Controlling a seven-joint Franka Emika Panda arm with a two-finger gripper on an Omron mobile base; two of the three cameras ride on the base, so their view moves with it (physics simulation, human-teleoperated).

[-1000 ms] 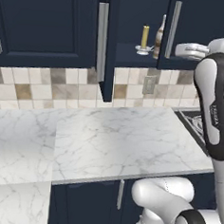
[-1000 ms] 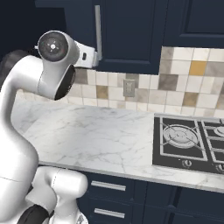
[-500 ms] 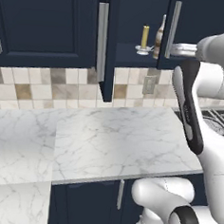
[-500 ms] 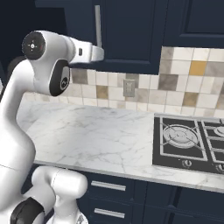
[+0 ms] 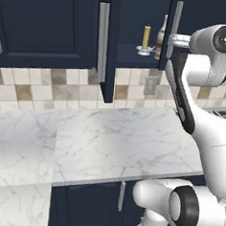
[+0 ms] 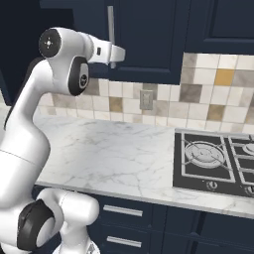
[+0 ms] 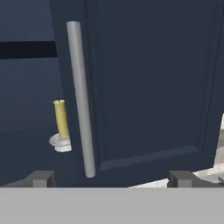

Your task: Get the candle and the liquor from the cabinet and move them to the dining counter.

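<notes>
**Candle and bottle up on the cabinet shelf, a door in the way**

Marble worktop ran wide and flat below, white with grey veins. Behind it stood a wall of tan, grey and white tiles. A black stove sat in the worktop on the right side of the right base view.

Above the tiles hung the dark blue cabinet. Its left door stood open, but the right door, in front of the hand, was shut. That door took up most of the hand view and blocked the way to the shelf. A long silver bar handle ran straight up and down on the door's edge.

The white arm reached up high beside the cabinet. The gripper faced the door, with its jaws spread wide apart and nothing between them.

The candle stood on the shelf inside the cabinet, just left of the door handle in the hand view. It was thin and yellow, and it stood upright, long way up and down, on a small round white holder. The liquor stood upright just beside the candle, on its right, with its narrow neck pointing up. The door hid the bottle in the hand view.
</notes>
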